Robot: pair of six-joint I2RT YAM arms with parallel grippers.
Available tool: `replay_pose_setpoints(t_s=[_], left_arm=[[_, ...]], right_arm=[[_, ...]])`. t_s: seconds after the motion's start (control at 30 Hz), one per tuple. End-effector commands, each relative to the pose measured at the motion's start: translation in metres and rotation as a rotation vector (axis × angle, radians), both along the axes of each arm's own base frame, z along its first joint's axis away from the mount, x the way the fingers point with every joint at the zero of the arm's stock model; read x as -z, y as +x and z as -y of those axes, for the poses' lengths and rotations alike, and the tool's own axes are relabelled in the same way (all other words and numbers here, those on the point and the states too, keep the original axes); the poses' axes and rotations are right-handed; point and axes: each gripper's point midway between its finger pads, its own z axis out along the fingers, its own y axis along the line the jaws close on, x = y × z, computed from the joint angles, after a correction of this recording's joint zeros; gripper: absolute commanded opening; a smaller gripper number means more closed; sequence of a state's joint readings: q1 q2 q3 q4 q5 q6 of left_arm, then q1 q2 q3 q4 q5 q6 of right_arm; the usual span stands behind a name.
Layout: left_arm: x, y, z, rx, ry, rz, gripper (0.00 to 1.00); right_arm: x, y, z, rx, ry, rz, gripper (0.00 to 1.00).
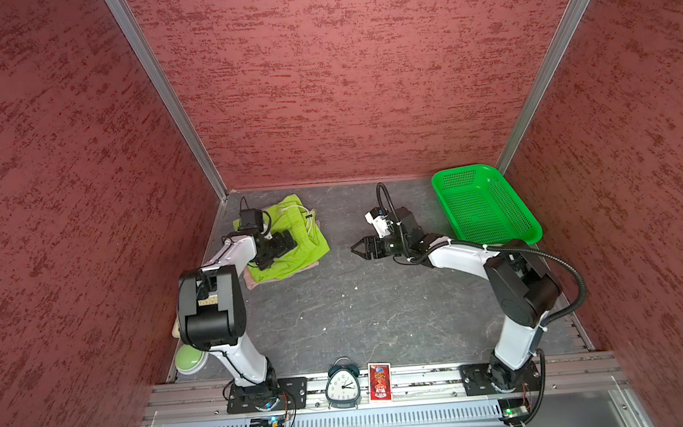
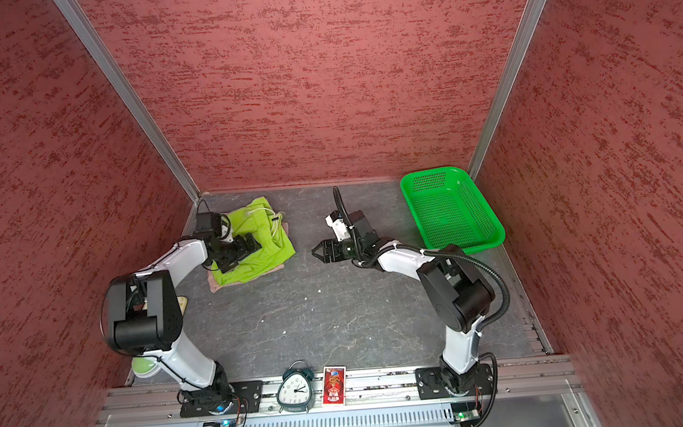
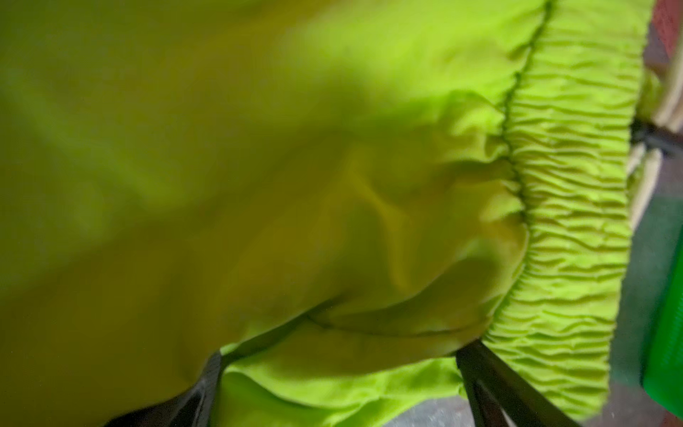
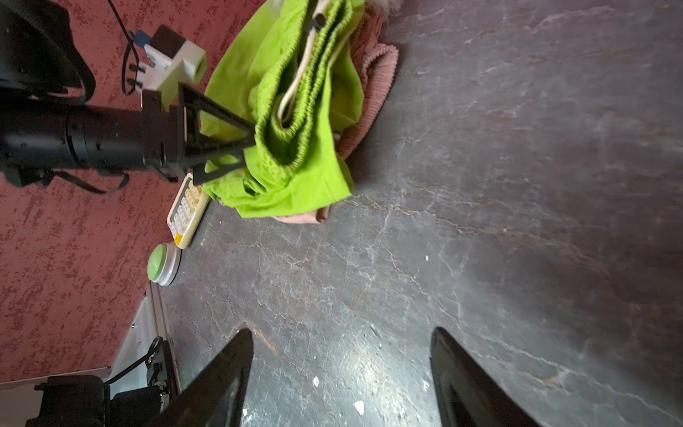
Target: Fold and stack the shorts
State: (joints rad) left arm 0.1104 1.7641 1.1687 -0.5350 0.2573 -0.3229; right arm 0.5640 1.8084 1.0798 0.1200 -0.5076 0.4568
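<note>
Overhead scene, dark table (image 1: 339,306), red walls.

Front left edge: green button (image 1: 190,357).

Far left: green shorts (image 1: 308,242) folded, lying on top of pink shorts (image 4: 375,63). Pink edges peek out beneath. White drawstring (image 4: 295,85) along green waistband.

Left gripper (image 1: 277,251) low on green shorts, jaws spread wide, loose fold between fingers, nothing pinched.

Front rail, middle: clock (image 1: 342,385), card (image 1: 379,381) beside it.

Right gripper (image 1: 357,251) above bare table, well apart from stack, pointing toward it, jaws spread, holding nothing.

Far right corner: basket (image 1: 463,170).
</note>
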Motion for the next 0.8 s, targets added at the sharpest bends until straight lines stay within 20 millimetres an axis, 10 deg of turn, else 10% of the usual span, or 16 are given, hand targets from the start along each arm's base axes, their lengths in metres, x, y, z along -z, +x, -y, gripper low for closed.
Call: replay_pose_setpoints(t_s=[0.0,0.5,0.77], left_arm=[[0.007,0.009,-0.046,-0.04,0.09,-0.032,0.99],[0.001,0.082,-0.115,-0.099,0.164,0.03,0.99],[-0.091,0.077,-0.129,-0.135,0.329,0.271,0.99]], right_arm=[[-0.014,0.005,0.0,0.024,0.044,0.042,0.76],[-0.025,0.028,0.037,0.114,0.003,0.093,0.77],[-0.063,0.044,0.08,0.224,-0.052,0.225,0.89]])
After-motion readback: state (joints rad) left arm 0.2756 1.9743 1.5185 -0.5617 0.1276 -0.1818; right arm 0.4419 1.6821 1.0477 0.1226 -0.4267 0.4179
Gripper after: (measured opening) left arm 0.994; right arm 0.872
